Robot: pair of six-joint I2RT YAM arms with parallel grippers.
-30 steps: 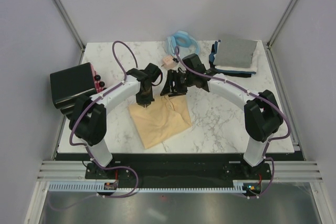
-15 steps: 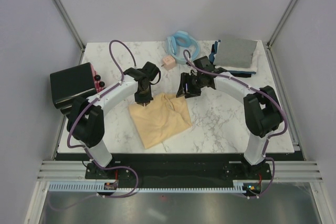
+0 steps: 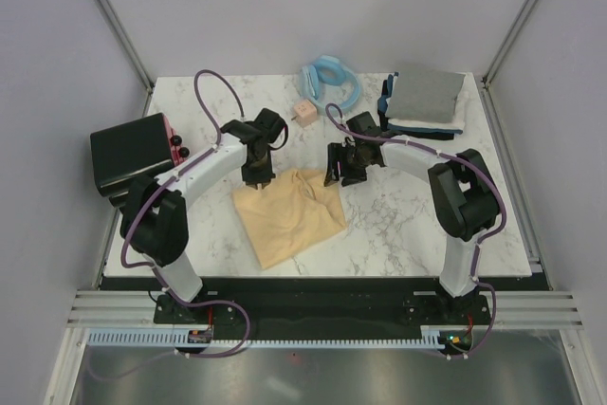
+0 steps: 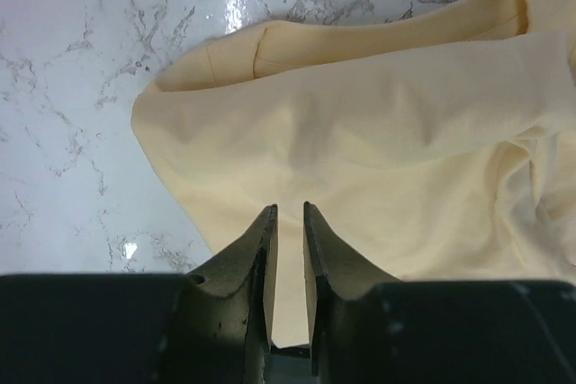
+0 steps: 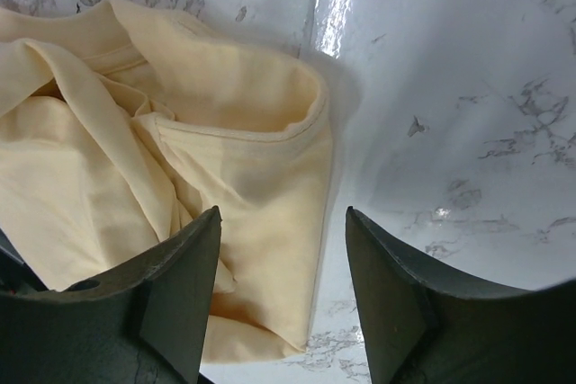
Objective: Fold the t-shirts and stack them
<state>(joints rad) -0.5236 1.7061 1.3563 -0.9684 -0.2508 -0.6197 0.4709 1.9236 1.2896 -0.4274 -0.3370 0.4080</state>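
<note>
- The marble table (image 3: 408, 215) lies under both of your grippers.
- The pale yellow t-shirt (image 3: 285, 215) is spread rumpled on it, directly below both grippers. Its far-left corner sits under your left gripper, and its far-right edge under your right one. From the right wrist you see its ribbed collar (image 5: 270, 128) just ahead of the fingers.
- The stack of folded t-shirts (image 3: 427, 97) sits beyond your right gripper, off to its right at the far corner. Grey is on top, with white and dark navy beneath.
- The black box (image 3: 131, 151), pink-red on one side, stands well to the left of your left gripper.
- The light blue ring (image 3: 322, 71) lies beyond both grippers, nearer the right one.
- Your right gripper (image 5: 281, 213) is spread wide and holds nothing. Its left finger is over the cloth and its right finger over bare marble.
- Your left gripper (image 4: 288, 209) points down at the shirt. Its jaws are parted by only a thin slit, through which the cloth below shows.
- The pink cube (image 3: 303, 112) rests between the two grippers and a little beyond them.
</note>
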